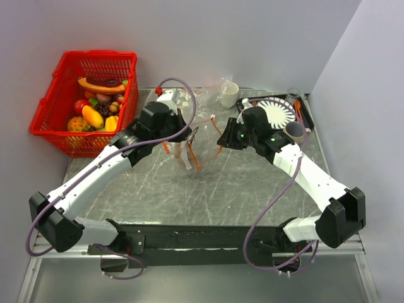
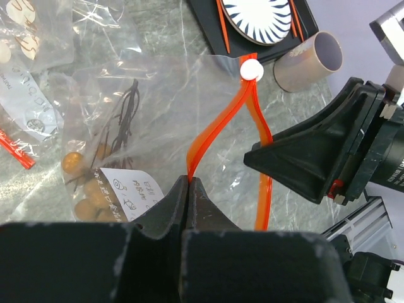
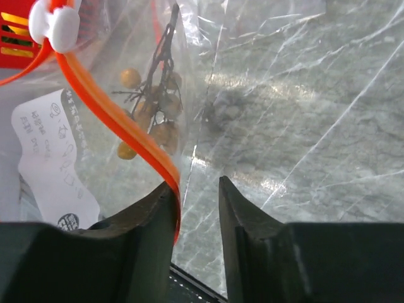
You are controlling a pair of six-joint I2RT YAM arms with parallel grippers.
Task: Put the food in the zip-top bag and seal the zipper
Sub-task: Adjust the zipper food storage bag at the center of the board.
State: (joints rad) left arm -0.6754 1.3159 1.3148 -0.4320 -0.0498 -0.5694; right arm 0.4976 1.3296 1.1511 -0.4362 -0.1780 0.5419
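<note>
Left hand (image 2: 188,189) clamps the one orange zipper (image 2: 218,129) of one of two zip-top bags (image 2: 164,107), spread just ahead of it. Right hand (image 3: 194,187), jaws parted, has the strip against one finger. One white label (image 2: 129,189) inside, print illegible.

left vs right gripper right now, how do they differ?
Left gripper is shut, pinching the zipper; right gripper stands open. The strip is clamped between the left fingers but only lies against one right finger. Shared: both sit at the mouth of the zip-top bag.
</note>
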